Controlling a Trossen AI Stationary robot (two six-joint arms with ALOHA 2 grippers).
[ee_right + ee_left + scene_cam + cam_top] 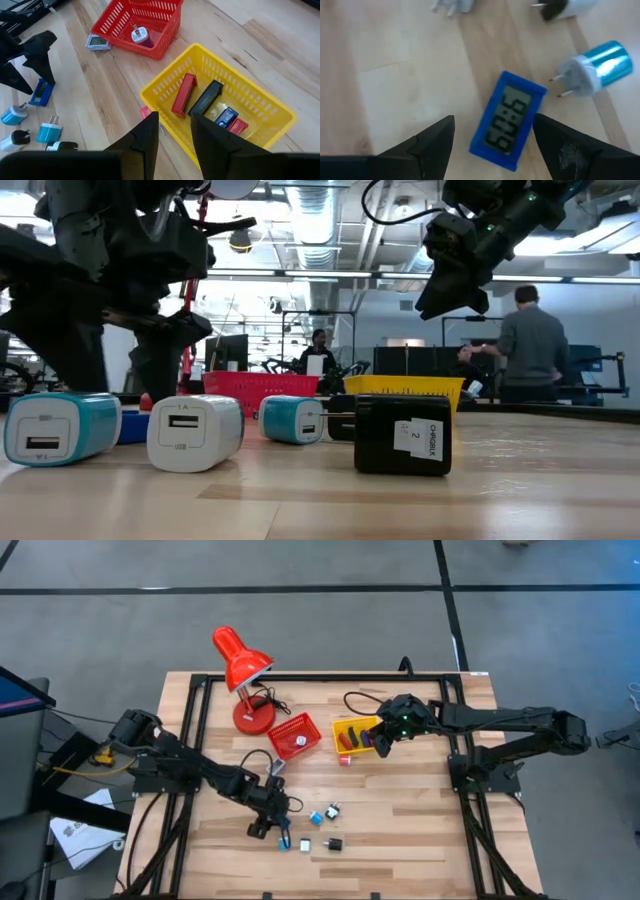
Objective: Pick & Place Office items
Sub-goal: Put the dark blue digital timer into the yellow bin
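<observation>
An open-plan lab or workshop: exposed ceiling ducts [320, 225], workstations, people [532, 345] beyond the wooden table [400, 830].

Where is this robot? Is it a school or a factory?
Probably a robotics lab or workshop: a wooden table on a concrete floor, bare ceiling pipes, workbenches with screens, and people working behind.

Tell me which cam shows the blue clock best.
Left wrist view: the blue clock lies near the middle of the frame face-up, digits showing, between the left gripper's open fingers. High view gives a tiny blue speck by that gripper; right wrist shows it small and far; low view mostly hides it behind chargers.
</observation>
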